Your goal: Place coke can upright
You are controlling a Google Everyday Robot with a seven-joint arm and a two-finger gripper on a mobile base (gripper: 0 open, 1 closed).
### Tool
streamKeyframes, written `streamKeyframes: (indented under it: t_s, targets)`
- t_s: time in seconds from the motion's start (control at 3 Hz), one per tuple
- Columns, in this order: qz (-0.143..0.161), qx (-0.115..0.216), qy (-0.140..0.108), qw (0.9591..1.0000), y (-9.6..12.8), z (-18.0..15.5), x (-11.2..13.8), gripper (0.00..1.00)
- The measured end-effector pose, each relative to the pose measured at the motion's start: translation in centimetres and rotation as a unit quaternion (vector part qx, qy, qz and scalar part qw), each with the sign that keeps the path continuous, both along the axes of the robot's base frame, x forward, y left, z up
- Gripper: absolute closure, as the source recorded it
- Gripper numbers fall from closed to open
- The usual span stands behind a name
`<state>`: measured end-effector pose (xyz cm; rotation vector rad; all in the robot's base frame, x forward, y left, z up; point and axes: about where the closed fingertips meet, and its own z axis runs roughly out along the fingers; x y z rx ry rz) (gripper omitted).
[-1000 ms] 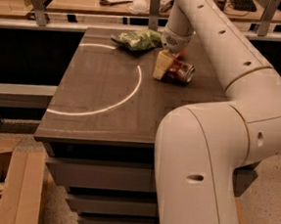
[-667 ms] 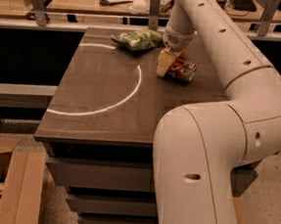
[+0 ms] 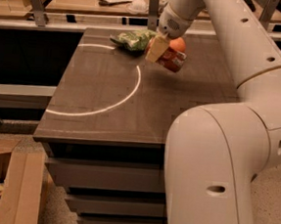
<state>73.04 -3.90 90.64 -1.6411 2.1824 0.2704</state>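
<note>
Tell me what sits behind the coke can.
An orange shows just behind the can, its lower part covered by it. The claw, at the can's end toward the green bag, hides that side.

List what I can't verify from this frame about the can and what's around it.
Camera view only:
- coke can: its left end is hidden behind the tool, which sits over the far side of the table; whether the can is held or touches the table is unclear.
- orange fruit: lower part hidden behind the can.
- green bag: its right end is covered by the tool; print too small to read.
</note>
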Motion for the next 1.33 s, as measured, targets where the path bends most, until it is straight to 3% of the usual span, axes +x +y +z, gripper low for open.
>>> streamKeyframes:
  t_s: [0.33, 0.67, 1.0, 1.33]
  targets:
    - [0.050, 0.125, -0.003, 0.9909, 2.5, 2.6, -2.4, 1.00]
    - [0.080, 0.228, -0.026, 0.9700, 2.8, 6.0, -5.3, 1.00]
    - [0.080, 0.316, -0.067, 0.9431, 0.7, 8.0, -8.9, 1.00]
    - [0.069, 0.373, -0.081, 0.9217, -0.5, 7.9, -10.5, 1.00]
